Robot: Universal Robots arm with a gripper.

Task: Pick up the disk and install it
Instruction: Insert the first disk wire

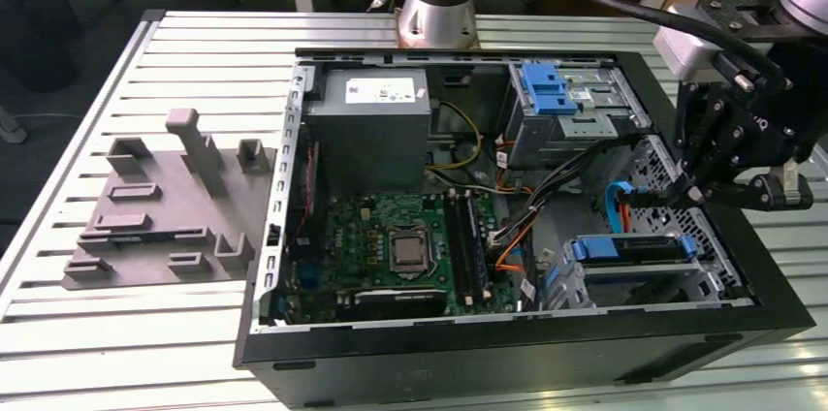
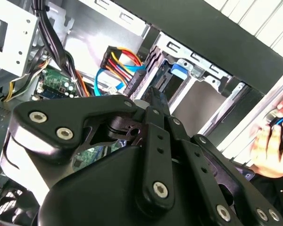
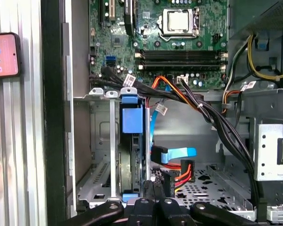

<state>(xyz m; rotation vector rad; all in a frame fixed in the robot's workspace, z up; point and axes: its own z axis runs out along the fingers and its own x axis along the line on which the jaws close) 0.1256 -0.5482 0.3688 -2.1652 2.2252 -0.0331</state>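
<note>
A slatted metal table [image 1: 116, 72] carries an open computer case [image 1: 518, 353], with a grey fixture plate [image 1: 162, 207] at the left of the exterior frame and the arm's base at the upper middle. The pincer [image 1: 692, 188] hangs at the right of that frame, just above the case's lower-right bays. Its fingers are together.

The disk [image 3: 132, 141], in its blue bracket, stands on edge in the drive bay [image 3: 101, 155] at the lower left of the first wrist frame; in the exterior view it sits at lower right [image 1: 627, 248]. It looks seated or nearly so, though how fully is unclear.

Risks, as I judge them: the cable bundle [image 3: 212, 117] and the blue data cable [image 3: 177, 153] lie close beside the bay, so a sideways move could snag or pinch them. A hand [image 2: 269, 141] at the right edge of the second wrist frame is near the case wall and could be struck.

Inside the case: the motherboard [image 1: 401, 246], a power supply [image 1: 375, 120] and an upper drive cage [image 1: 569, 101].
</note>
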